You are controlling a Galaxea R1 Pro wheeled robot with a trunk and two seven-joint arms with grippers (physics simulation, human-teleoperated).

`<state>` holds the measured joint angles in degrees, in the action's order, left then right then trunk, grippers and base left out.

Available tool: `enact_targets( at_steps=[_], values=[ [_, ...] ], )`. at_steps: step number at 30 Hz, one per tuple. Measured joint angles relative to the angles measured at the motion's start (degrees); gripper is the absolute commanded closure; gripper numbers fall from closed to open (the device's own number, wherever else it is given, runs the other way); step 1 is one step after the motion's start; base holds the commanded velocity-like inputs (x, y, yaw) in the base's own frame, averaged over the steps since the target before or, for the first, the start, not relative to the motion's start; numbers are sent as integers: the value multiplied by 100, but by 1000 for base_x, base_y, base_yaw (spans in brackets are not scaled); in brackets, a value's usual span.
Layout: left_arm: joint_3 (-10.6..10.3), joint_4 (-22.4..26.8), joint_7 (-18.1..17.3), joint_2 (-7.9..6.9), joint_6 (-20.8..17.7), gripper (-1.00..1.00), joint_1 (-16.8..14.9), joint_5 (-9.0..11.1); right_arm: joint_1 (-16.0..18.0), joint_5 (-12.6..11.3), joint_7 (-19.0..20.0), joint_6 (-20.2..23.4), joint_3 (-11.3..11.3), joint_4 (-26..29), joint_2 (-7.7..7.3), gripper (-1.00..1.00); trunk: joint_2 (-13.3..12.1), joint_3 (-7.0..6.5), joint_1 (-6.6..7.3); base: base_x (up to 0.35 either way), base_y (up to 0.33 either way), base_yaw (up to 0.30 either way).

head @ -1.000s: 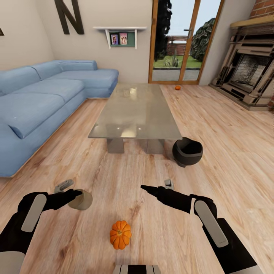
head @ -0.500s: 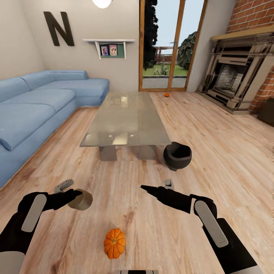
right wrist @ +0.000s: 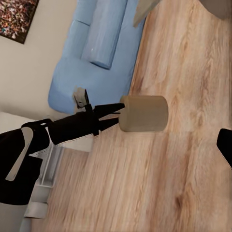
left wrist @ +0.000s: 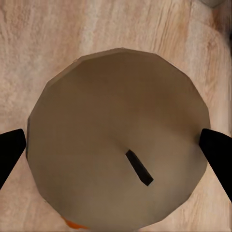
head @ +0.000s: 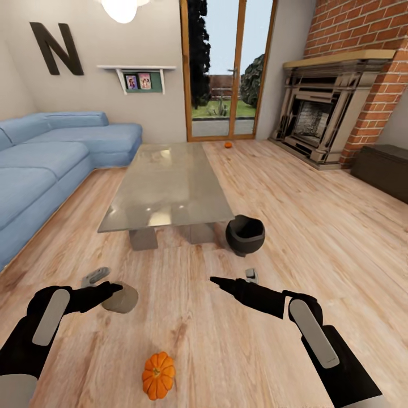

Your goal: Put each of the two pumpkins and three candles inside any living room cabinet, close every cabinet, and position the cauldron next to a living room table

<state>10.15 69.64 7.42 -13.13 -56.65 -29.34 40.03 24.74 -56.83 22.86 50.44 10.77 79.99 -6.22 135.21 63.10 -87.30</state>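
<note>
Gripping a tan candle (head: 120, 298) between its two black fingers, the left gripper (head: 111, 294) is holding it above the wooden floor (head: 317, 226); the left wrist view is showing the candle's round top (left wrist: 118, 140) with a dark wick and a fingertip (left wrist: 10, 151) at each side. The right gripper (head: 218, 281) is hanging free over the floor, and I cannot tell how its fingers are set. An orange pumpkin (head: 158, 375) is lying on the floor near the robot, between the arms. The black cauldron (head: 245, 235) is sitting just beside the glass coffee table (head: 164, 184). A second pumpkin (head: 228, 145) is lying far off by the glass door (head: 226, 68). A dark cabinet (head: 385, 170) is standing beside the brick fireplace (head: 317, 113).
</note>
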Motion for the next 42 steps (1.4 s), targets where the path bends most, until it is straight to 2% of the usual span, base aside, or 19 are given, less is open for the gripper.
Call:
enact_targets(
  at_steps=[24, 35, 42],
  values=[
    [-27, -1, 2, 4, 0, 100, 0, 0, 0, -3, 8, -9, -9, -153, 1, -100, -963, -579, 527, -2, 0, -228],
    [-34, -1, 2, 13, 0, 100, 0, 1, 1, -9, 8, -8, -9, -193, 1, -100, -1404, -845, 765, -277, 0, -228],
    [-32, -2, 2, 26, 6, 100, 0, 3, 2, -8, 7, -6, -12, -218, 1, -100, -1685, -1014, 922, -56, 0, -228]
  ],
)
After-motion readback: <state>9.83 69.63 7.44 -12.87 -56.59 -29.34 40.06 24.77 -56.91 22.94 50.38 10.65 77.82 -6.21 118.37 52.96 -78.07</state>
